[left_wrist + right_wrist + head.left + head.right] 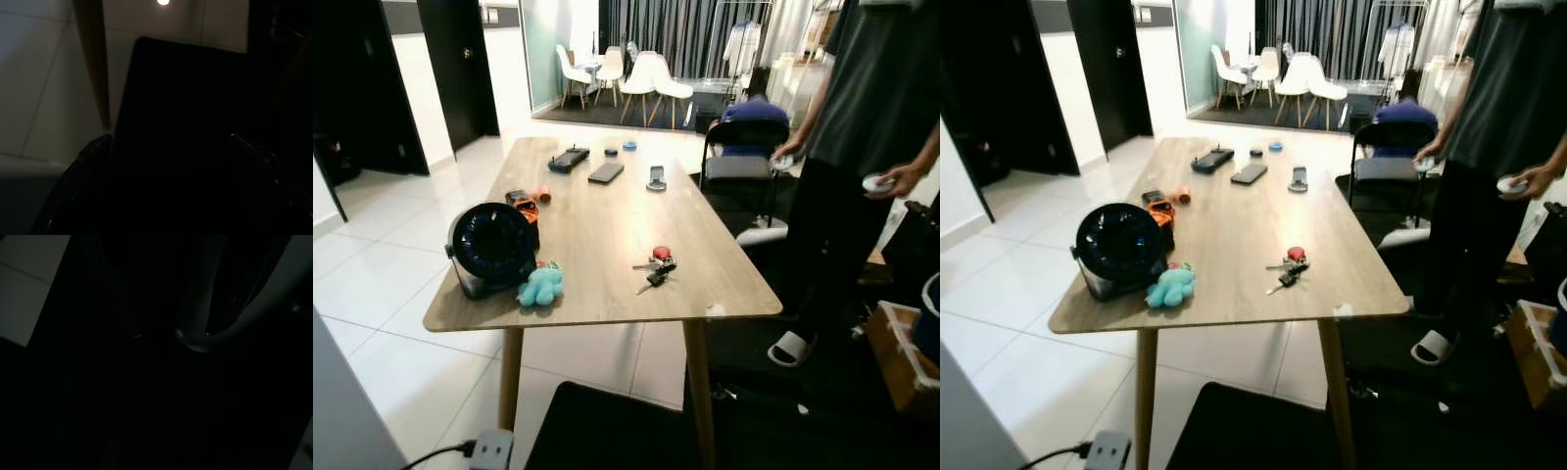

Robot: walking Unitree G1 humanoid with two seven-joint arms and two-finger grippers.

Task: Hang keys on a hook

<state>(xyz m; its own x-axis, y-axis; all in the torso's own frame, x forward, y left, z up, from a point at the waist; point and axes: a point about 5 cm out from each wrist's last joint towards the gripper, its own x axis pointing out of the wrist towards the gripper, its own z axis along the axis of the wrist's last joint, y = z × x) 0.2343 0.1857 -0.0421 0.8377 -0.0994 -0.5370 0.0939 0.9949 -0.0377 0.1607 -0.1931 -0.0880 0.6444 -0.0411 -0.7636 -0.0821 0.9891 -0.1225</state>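
Fingers [93, 147] of the left gripper [171, 147] are hanging spread apart, holding nothing; the right gripper's state is too dark to tell. On the table [597, 230], a fan [491, 248] is sitting left, keys [655, 270] lying right, a person [862, 157] standing beyond.

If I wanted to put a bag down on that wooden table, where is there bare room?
The widest bare patch of the wooden table lies mid-table, between the black phone and the bunch of keys with a red tag. The near right corner is also free. The near left corner is crowded by the round black fan and teal plush toy.
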